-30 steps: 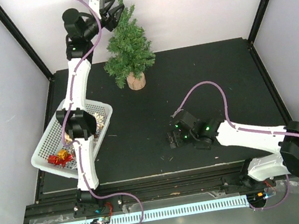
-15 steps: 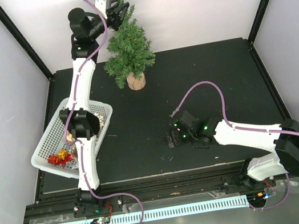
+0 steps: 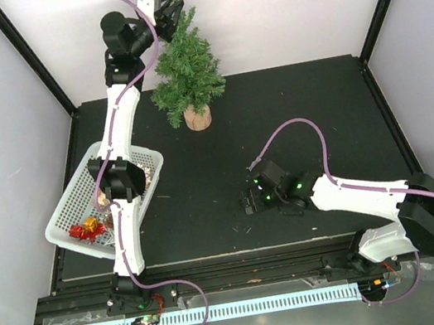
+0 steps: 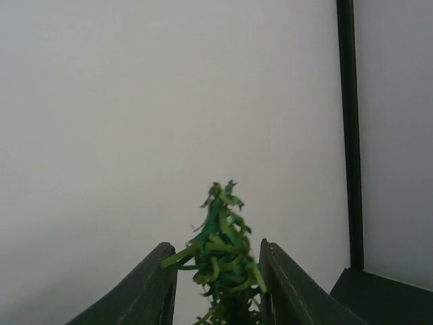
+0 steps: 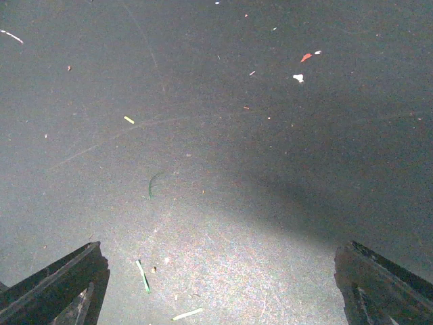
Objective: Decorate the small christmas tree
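Observation:
The small christmas tree (image 3: pixel 184 71) stands upright on its wood-slice base (image 3: pixel 197 117) at the back of the black table. My left gripper (image 3: pixel 172 10) is raised at the tree's pointed top. In the left wrist view the tree's tip (image 4: pixel 220 230) sits between the two fingers of my left gripper (image 4: pixel 216 271), and its needles touch both of them. No ornament shows in that gripper. My right gripper (image 3: pixel 247 203) is open and empty, low over the table at centre right. In the right wrist view my right gripper (image 5: pixel 216 284) has only bare mat between its fingers.
A white basket (image 3: pixel 67 218) sits at the left by the left arm. It holds a red and gold gift ornament (image 3: pixel 86 230) and gold pieces (image 3: pixel 145 173). Loose green needles (image 5: pixel 142 274) and small scraps lie on the mat (image 5: pixel 270 135). White walls enclose the table.
My left gripper has moved right onto the tree's top and its fingers have narrowed around the tip. My right gripper has shifted slightly left.

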Controlling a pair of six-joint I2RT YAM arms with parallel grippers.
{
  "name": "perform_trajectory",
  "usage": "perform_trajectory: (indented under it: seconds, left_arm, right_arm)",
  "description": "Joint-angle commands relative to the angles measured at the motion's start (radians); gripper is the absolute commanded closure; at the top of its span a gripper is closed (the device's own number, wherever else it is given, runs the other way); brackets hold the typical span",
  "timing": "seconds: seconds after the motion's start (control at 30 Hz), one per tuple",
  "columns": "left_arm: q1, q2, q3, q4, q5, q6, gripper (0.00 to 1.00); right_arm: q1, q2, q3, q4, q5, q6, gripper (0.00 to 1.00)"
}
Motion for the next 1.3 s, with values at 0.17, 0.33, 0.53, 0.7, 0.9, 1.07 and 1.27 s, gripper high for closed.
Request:
perform_trajectory:
  seconds: [0.17,0.33,0.53,0.7,0.9,1.07,1.27]
  left_arm:
    - [0.012,0.032,0.06,-0.014,-0.099,-0.026,0.57]
    - [0.018,0.031,0.061,-0.028,-0.104,-0.036,0.65]
    - [0.021,0.025,0.059,-0.046,-0.077,-0.049,0.77]
    - [0.018,0.02,0.059,-0.025,-0.055,-0.058,0.89]
    - [0.006,0.009,0.059,0.0,-0.052,-0.061,0.99]
    - [0.004,-0.009,0.059,0.004,-0.036,-0.096,0.99]
    - [-0.01,-0.066,0.032,-0.017,0.025,-0.136,0.98]
  right_arm:
    - [-0.009,-0.006,-0.014,0.027,-0.006,-0.002,0.09]
    - [-0.011,-0.007,-0.016,0.025,-0.001,-0.001,0.09]
    - [-0.011,-0.003,-0.024,0.027,0.008,0.001,0.09]
    - [-0.011,0.005,-0.029,0.033,0.013,0.002,0.09]
    - [-0.01,0.012,-0.032,0.038,0.014,0.003,0.09]
    - [-0.011,0.003,-0.033,0.032,0.02,0.006,0.09]
    - [-0.011,-0.075,-0.042,0.012,0.058,0.016,0.09]
